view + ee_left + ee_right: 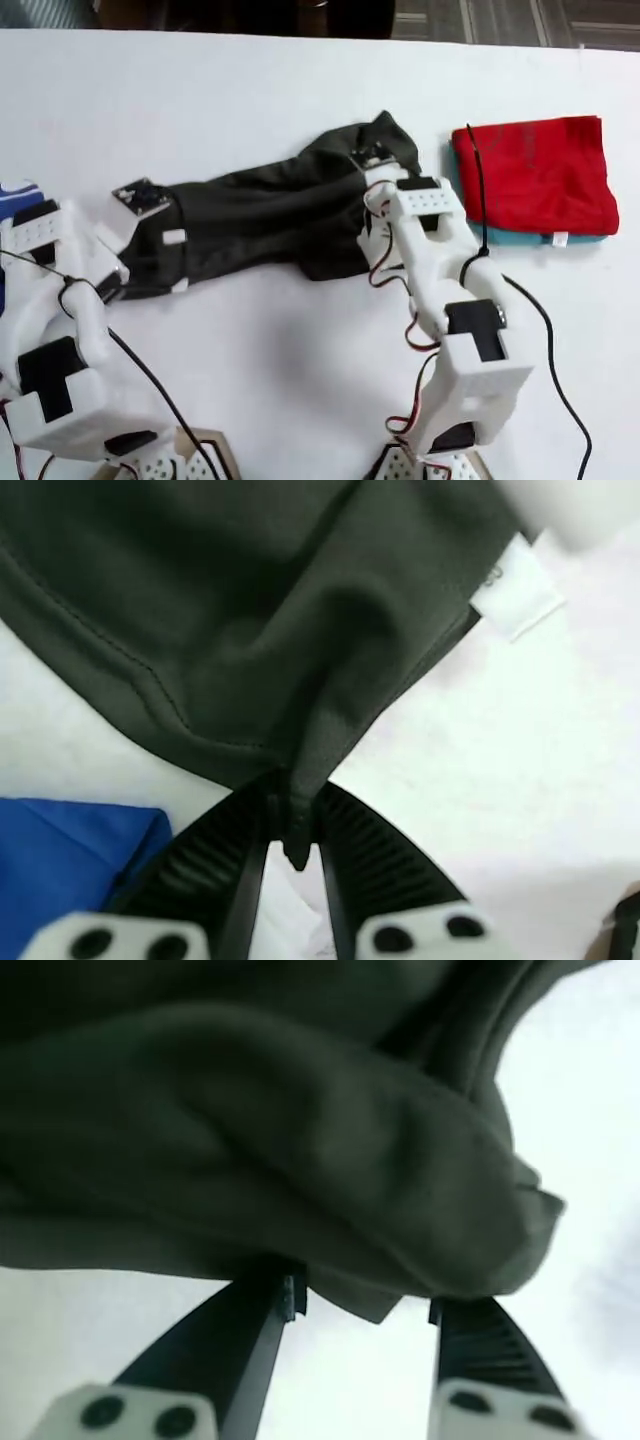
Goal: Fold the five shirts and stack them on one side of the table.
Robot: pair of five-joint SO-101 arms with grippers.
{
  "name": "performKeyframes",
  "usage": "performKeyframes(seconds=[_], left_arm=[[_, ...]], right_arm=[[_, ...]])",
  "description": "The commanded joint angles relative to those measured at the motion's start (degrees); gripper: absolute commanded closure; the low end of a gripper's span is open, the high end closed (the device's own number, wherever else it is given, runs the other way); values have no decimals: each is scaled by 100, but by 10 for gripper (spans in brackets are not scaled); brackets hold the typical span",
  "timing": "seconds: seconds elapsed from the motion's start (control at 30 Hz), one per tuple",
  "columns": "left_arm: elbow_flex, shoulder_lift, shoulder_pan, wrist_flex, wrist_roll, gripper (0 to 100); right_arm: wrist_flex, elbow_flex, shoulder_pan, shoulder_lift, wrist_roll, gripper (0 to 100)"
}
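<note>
A dark olive-green cotton shirt [260, 215] lies stretched in a rumpled band across the middle of a white table [250, 80], running between the two white robot arms. The left gripper [295, 825] has its black ribbed jaws pressed together on a fold at the shirt's edge, just beside a piece of bright blue cloth [70, 850], while the right gripper [365, 1310] has its jaws spread apart at the bunched far end of the shirt. Near the table's right side, a folded red shirt [535, 175] rests on top of a folded teal shirt [510, 238].
</note>
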Motion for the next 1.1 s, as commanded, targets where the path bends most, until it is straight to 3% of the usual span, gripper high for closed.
performKeyframes(seconds=[0.0,0.07,0.3,0.5,0.83,1.07], left_arm=[[-13,-308,-26,-44,53,975],[-13,-308,-18,-44,53,975],[-13,-308,-18,-44,53,975],[-75,-325,176,149,422,975],[-1648,-949,1152,2075,1495,975],[-2492,-2277,1240,2778,1802,975]], right_arm=[[-66,-202,40,75,-44,878],[-66,-211,66,66,-53,987],[303,-185,75,-180,-18,979],[593,-97,31,-1640,237,979],[470,334,66,-3996,642,979],[180,308,84,-5367,633,980]])
